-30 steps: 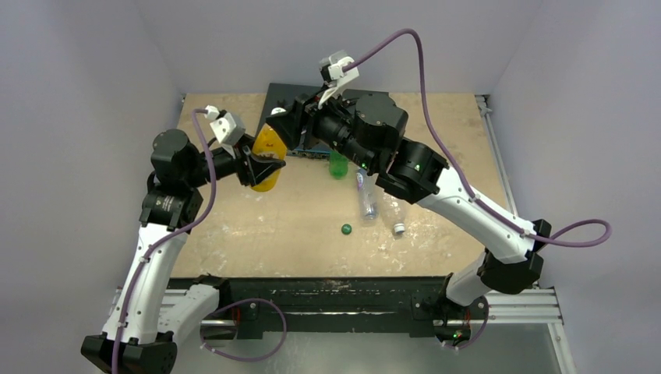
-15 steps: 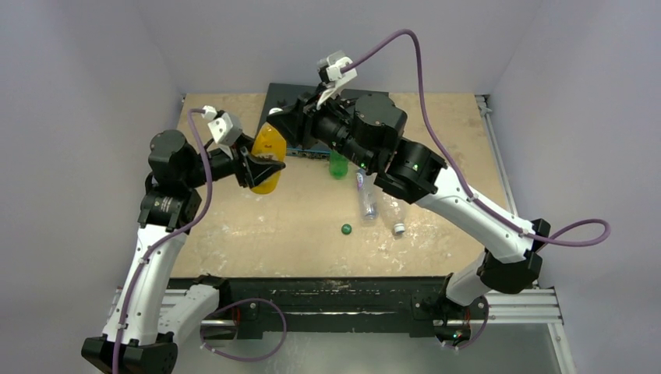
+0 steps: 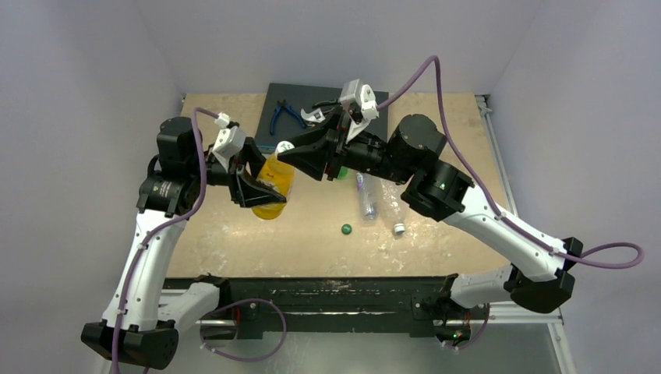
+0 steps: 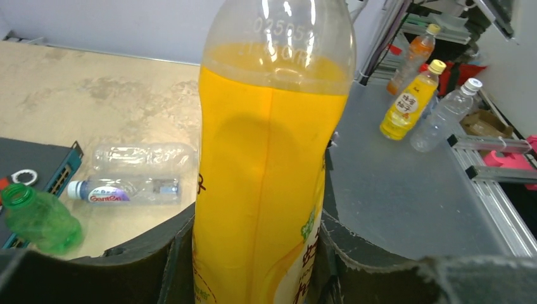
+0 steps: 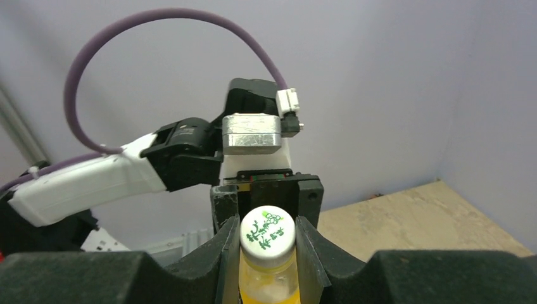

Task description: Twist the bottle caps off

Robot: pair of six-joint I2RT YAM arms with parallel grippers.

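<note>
1. Two claws are closed on one bottle. The right gripper (image 5: 268,244) is now clamped on the white cap (image 5: 268,231), where a second ago it was partly open.
2. The orange-yellow bottle (image 4: 266,158) is gripped by its body in the left gripper (image 4: 253,259) and has been shifted nearer the arms' bases.
3. With both grips set, the twisting of this cap is judged ready to begin.
4. A dark green cap (image 3: 346,229) lies loose on the wooden tabletop (image 3: 452,148). The green bottle (image 4: 38,218) stands uncapped. A blue-labelled bottle (image 4: 123,190) and a larger clear bottle (image 4: 142,158) lie on their sides.
5. The table is enclosed by pale walls (image 3: 327,39).
</note>
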